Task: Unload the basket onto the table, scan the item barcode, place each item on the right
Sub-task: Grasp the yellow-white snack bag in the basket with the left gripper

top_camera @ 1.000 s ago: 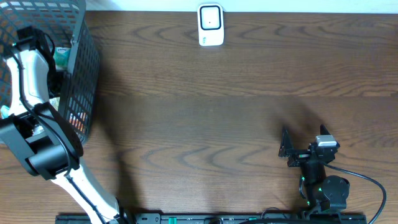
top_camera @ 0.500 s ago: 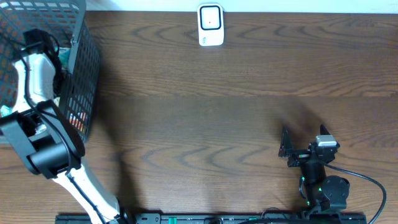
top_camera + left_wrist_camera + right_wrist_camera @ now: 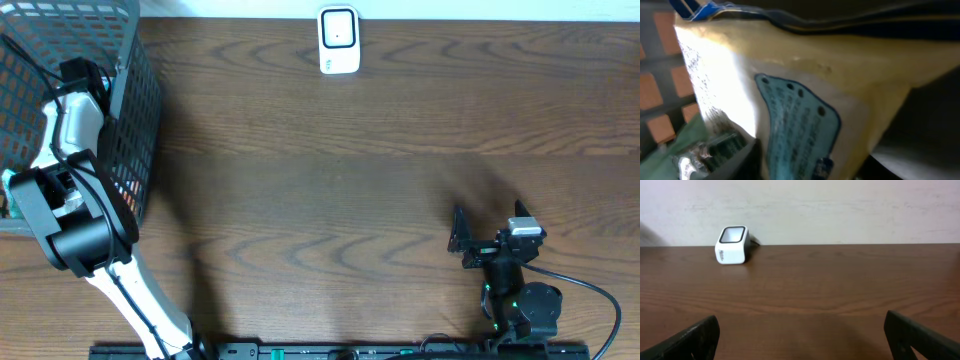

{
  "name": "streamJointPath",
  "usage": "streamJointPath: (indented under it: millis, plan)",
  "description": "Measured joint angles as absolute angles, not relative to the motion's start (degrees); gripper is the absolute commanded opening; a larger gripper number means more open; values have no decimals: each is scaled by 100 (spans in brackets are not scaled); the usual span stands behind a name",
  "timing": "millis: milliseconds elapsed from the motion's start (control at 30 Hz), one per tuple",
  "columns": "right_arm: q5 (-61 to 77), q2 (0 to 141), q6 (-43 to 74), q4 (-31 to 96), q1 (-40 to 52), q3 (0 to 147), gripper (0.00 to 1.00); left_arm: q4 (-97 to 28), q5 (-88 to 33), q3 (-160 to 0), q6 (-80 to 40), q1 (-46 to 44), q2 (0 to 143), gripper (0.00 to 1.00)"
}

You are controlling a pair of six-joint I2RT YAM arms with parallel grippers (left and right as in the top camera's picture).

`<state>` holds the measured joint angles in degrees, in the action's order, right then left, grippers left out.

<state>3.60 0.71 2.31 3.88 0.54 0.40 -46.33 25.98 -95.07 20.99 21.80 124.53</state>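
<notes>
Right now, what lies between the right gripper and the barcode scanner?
Nothing: only bare wooden table separates the right gripper from the barcode scanner. The overhead and right wrist views both show that stretch clear.

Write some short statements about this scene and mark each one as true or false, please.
1. The left arm reaches into the black mesh basket. True.
2. The right fingers hold a packet. False: they are open, with nothing between them.
3. The white scanner stands near the far edge of the table, apart from both arms. True.
4. The basket is on the right side of the table. False: it is at the far left corner.
5. The left wrist view shows a yellowish packet with a light blue label, very close. True.
</notes>
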Motion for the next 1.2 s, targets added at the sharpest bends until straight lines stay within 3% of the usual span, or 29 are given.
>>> streamJointPath:
  millis: [200, 267, 300, 333, 800, 1200]
  plan:
    - [360, 71, 231, 388, 54, 40, 99, -4580, 2755, -9507, 2091, 2220, 12453, 33]
    - [360, 71, 231, 388, 54, 40, 99, -4591, 2749, -9507, 2021, 2257, 12453, 23]
    - [360, 71, 231, 388, 54, 40, 99, -4604, 2738, -9507, 1955, 2292, 12453, 9]
    - [360, 71, 231, 388, 54, 40, 99, -4624, 2733, -9507, 1874, 2344, 12453, 8]
    - [360, 71, 231, 388, 54, 40, 99, -4842, 2606, -9509, 803, 2464, 12108, 7]
    - [360, 71, 231, 386, 54, 40, 99, -3879, 1103, -9553, -80, 2088, 9426, 7]
